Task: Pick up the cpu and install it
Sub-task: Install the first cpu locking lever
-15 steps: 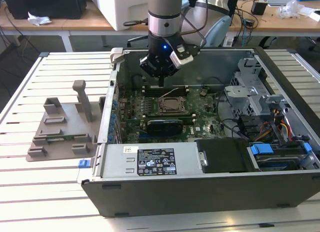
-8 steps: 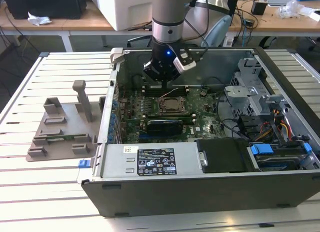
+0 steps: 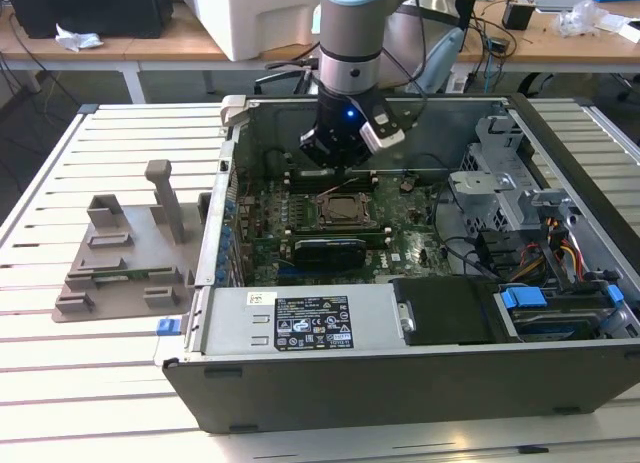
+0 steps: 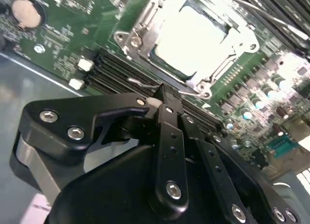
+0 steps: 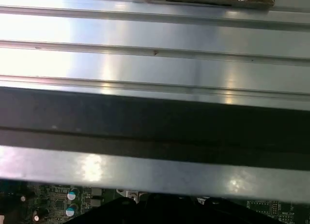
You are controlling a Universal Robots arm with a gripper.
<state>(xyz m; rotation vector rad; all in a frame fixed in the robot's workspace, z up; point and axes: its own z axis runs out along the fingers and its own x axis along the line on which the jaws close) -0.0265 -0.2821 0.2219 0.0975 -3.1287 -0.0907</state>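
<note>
**Silvery chip seated in its socket, end effector just beside it**

Pale silvery metal marks the cpu (image 4: 191,37) in the second wrist view: a flat, smooth square lying level inside the socket (image 4: 138,37), whose bright metal frame and screws surround it on a green motherboard (image 4: 58,35). The black end effector (image 4: 162,100) sits close in front, its matte, bolted links and fingers drawn together to a narrow tip with nothing visible between them. That tip stands just beside the socket's near edge, over a thin wire lever (image 4: 145,82) and dark memory slots (image 4: 114,64); it is apart from the chip. A round coin battery (image 4: 24,13) lies at the board's far corner.

In the exterior view, the arm reaches down into an open computer case (image 3: 400,383) lying on a slatted metal desk (image 3: 90,383). The end effector (image 3: 345,163) hangs just above the dark square socket (image 3: 347,208) in the middle of the board. A black card (image 3: 330,248) lies just beside the socket. A grey plastic fixture (image 3: 125,253) with upright posts stands on the desk, well apart, toward the exterior view's left. Drive bays (image 3: 520,213) and cables crowd the exterior view's right of the case.

In the first wrist view, brushed ribbed metal slats (image 5: 155,35) and a dark band (image 5: 155,127) span the picture, with a strip of green board (image 5: 58,202) beneath.
</note>
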